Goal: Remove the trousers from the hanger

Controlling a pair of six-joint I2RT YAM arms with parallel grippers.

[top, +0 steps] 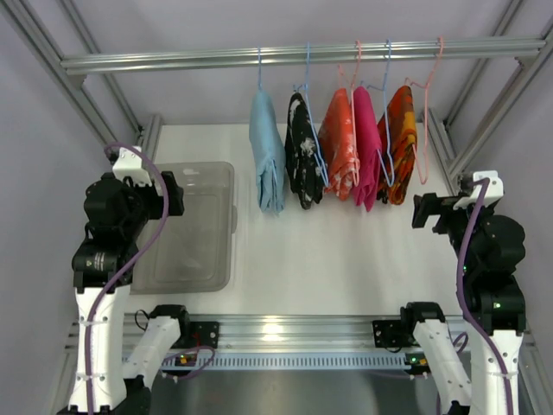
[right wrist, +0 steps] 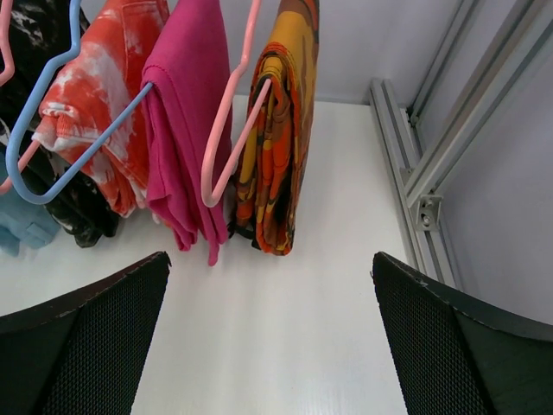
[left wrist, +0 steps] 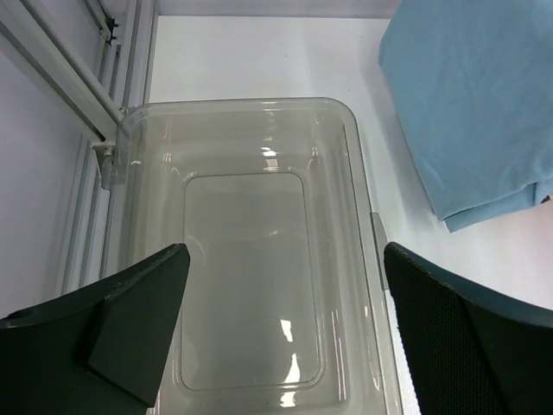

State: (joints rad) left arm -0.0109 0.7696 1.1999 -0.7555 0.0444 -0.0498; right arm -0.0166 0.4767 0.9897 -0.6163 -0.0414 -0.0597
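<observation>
Currently: trousers on the rail

Five folded pairs hang on hangers above the table's far edge. Right gripper near the right edge, jaws wide apart, empty. Left gripper over the bin at the left edge, likewise apart, empty.

White table; aluminium rail overhead; pale lilac walls behind.

- A robotics lab cell (a test rig, by the look): an aluminium profile frame boxes in a white table.
- Bolted to a slotted rail at its near edge: the left arm and the right arm.
</observation>
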